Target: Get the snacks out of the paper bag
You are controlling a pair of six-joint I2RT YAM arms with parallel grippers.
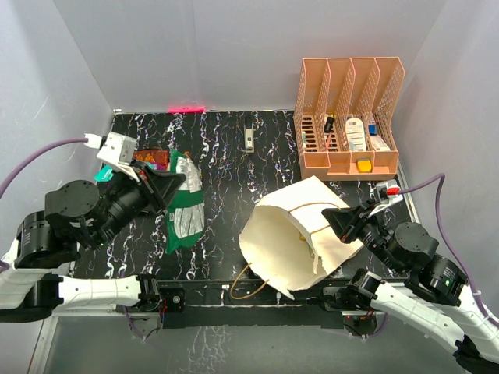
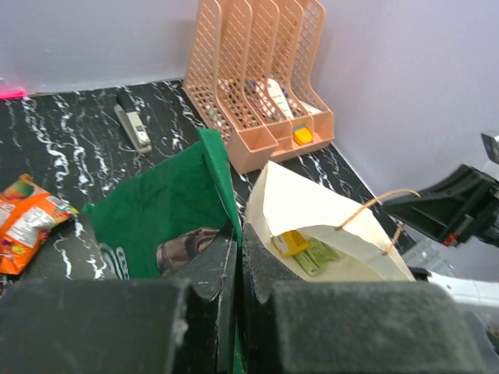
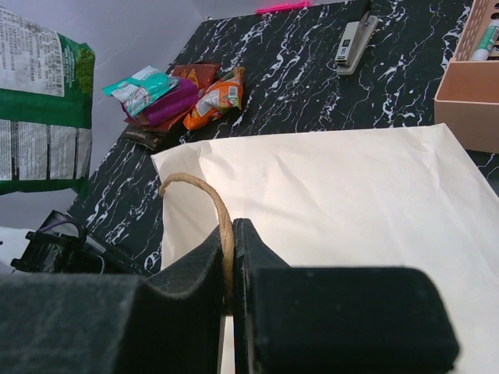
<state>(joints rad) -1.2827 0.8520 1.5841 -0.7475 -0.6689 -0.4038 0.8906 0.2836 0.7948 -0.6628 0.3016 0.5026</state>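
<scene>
1. Paper bag (image 1: pixel 284 226) — rests on the tabletop (image 1: pixel 226 156) with its mouth gaping toward the left arm's side. Cream paper, creased, brown cord handles.
2. Inside the paper bag: a yellow packet (image 2: pixel 292 243) and a pale green packet (image 2: pixel 318 253) lie together just within the mouth, as the left wrist view shows.
3. Right tool (image 3: pixel 231 234): fingers pressed together on a cord handle (image 3: pixel 191 183) at the bag's rim. The cord arches up and runs down between them.
4. Left tool (image 2: pixel 238 234): positioned left of the bag, fingers closed tight, pinching a green packet (image 2: pixel 156 210). This packet is wholly outside the bag, beside its mouth. Whether its lower edge touches the tabletop cannot be told.
5. Farther left of the bag, beyond the green packet, lies a heap of snacks touching one another — teal packet (image 3: pixel 140 84), purple packet (image 3: pixel 168 105), orange packet (image 3: pixel 214 97), dark brown packet (image 3: pixel 144 137).
6. Stapler (image 1: pixel 249 140): behind the bag, well apart from it.
7. Peach organiser (image 1: pixel 348 117): behind the bag to its right, near the bag's far corner, holding small bottles.
</scene>
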